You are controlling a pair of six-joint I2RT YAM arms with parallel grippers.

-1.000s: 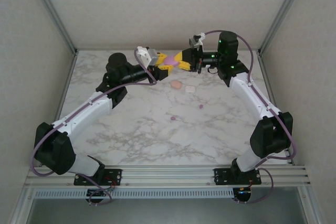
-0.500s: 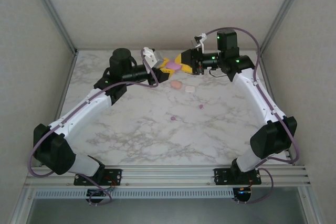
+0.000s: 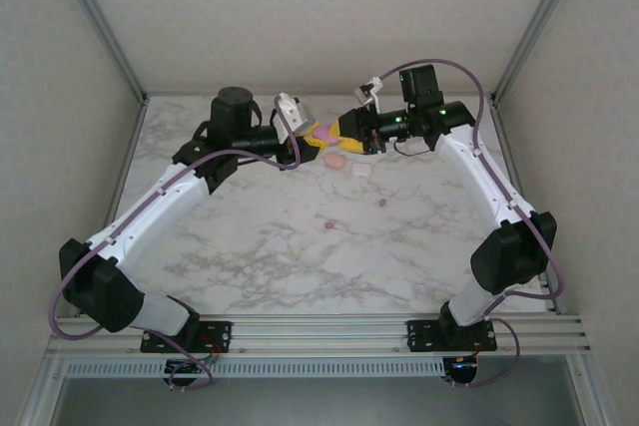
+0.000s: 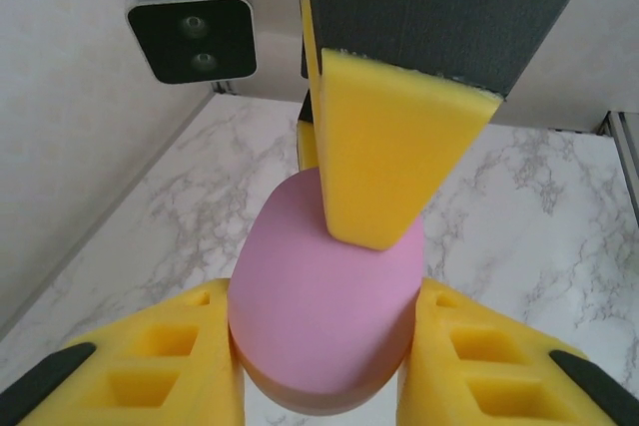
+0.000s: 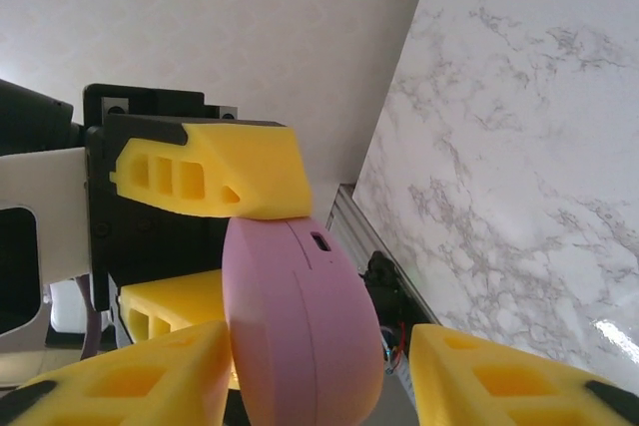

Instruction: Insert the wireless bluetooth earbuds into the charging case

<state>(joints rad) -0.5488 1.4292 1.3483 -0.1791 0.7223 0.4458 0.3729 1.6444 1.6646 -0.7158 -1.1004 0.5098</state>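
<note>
A pink oval charging case point(image 3: 325, 131) hangs above the back of the table, closed, with its seam and port showing point(image 5: 300, 326). My left gripper point(image 4: 319, 346) is shut on its two edges, and shows from above point(image 3: 313, 139). My right gripper point(image 5: 324, 376) straddles the case with its jaws open. Its left finger point(image 5: 120, 376) touches the case and the other stands apart; from the left wrist one of its fingers point(image 4: 399, 147) lies over the case's face. From above, the right gripper point(image 3: 347, 127) faces the left. Two tiny purple earbuds point(image 3: 381, 203) point(image 3: 327, 224) lie on the marble.
A coin-sized pink case point(image 3: 335, 161) and a white one point(image 3: 359, 169) lie on the table point(image 3: 260, 246) just below the grippers. Frame posts and walls close in the back and sides.
Both grippers have shifted toward the near side and lower with the pink case between them. The right gripper has opened wider around the case.
</note>
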